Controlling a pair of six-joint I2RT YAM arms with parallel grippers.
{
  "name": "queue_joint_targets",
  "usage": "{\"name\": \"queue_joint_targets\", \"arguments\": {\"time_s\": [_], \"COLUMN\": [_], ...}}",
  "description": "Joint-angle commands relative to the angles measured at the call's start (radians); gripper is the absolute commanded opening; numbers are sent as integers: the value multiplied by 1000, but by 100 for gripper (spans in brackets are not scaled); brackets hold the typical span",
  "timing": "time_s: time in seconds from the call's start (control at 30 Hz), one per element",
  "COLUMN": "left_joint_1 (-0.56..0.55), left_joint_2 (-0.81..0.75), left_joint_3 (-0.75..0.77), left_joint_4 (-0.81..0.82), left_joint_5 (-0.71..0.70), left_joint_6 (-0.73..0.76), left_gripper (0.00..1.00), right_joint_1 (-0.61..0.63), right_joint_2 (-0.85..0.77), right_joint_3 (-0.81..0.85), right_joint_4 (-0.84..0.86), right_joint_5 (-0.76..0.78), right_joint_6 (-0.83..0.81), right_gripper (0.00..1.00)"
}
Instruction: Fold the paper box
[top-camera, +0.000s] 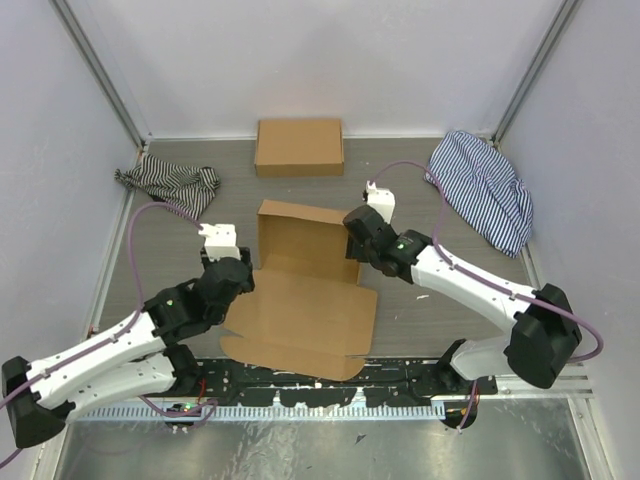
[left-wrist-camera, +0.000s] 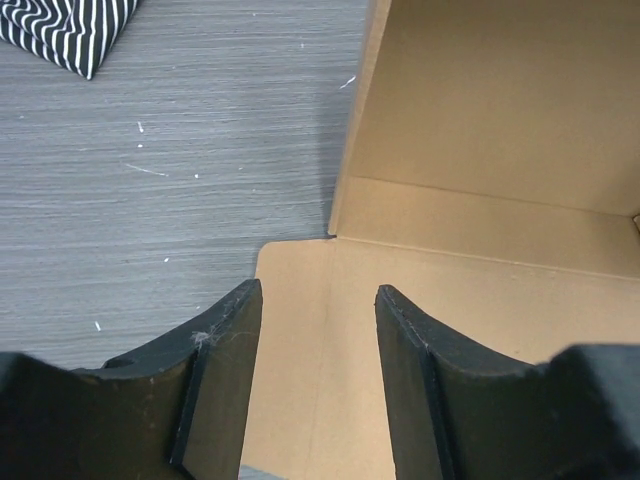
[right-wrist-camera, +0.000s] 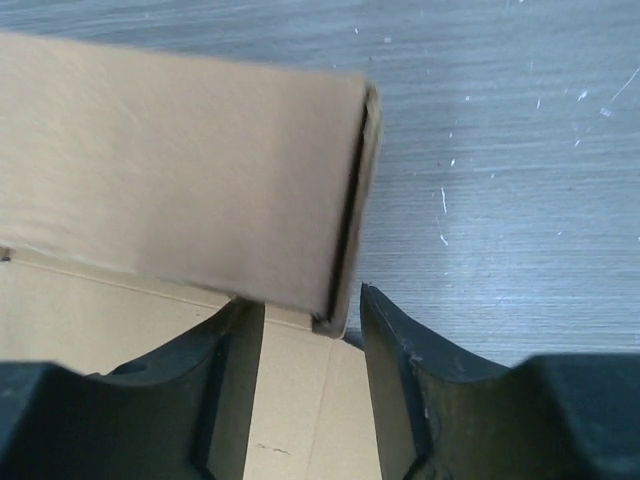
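Black-fingered, the left gripper (left-wrist-camera: 318, 300) hangs released. Its jaws are parted with nothing between them, over the left side of the paper box (top-camera: 300, 310), where the flat panel meets the raised part. Bare brown cardboard lies directly beneath its fingertips. Just ahead of them runs a crease, then a low standing wall, and a side wall rises ahead and slightly to the left. Left of the fingers is the grey wood-grain table (left-wrist-camera: 150, 180), and further ahead on that side shows a corner of the black-and-white striped cloth (left-wrist-camera: 70, 30).

The right gripper (right-wrist-camera: 310, 310) is also unclenched. Its jaws stand wider than the cardboard, and the lower corner of a standing, doubled-over wall sits in the gap between them. As far as the wrist view shows, neither finger presses on it. Flat cardboard lies beneath and to the left of the fingers, bare table to the right.

From above, the paper box lies between the two grippers. Its long axis runs from the arm bases toward the back wall, slightly skewed. The raised, tray-like end points away from the bases, and the flat panel with its end flap points toward them.

Beyond both grippers, well apart from the raised end, sits a closed cardboard box (top-camera: 299, 147). Beyond and to the right of the right gripper lies a blue-and-white striped cloth (top-camera: 483, 188).
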Motion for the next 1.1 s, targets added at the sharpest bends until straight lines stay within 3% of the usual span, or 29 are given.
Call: {"name": "queue_joint_targets", "arguments": {"time_s": [0.0, 0.2, 0.3, 0.37, 0.43, 0.57, 0.7, 1.07], "left_joint_1": [0, -1, -1, -1, 0, -1, -1, 0], "left_joint_2": [-85, -182, -218, -238, -251, -254, -249, -418], "left_joint_3": [86, 120, 112, 106, 97, 98, 116, 89], "left_joint_4": [-162, -290, -312, -319, -318, -319, -358, -407], "left_joint_5": [12, 41, 51, 54, 51, 59, 66, 28], "left_joint_6": [-23, -65, -87, -93, -95, -86, -75, -91], "left_gripper": [56, 59, 59, 58, 58, 58, 58, 58], "right_joint_1": [-2, -1, 18, 56, 100, 184, 214, 292], "right_joint_2": [-20, -8, -6, -23, -21, 42, 153, 296], "right_joint_3": [133, 312, 369, 369, 367, 346, 397, 471], "right_joint_4": [-92, -124, -93, -57, -43, 7, 36, 81], "right_joint_5": [15, 4, -120, -183, -173, 14, 102, 154], "right_joint_6": [-212, -485, -566, -623, -672, -803, -902, -1001], "right_gripper": [50, 56, 72, 78, 78, 76, 74, 73]}}
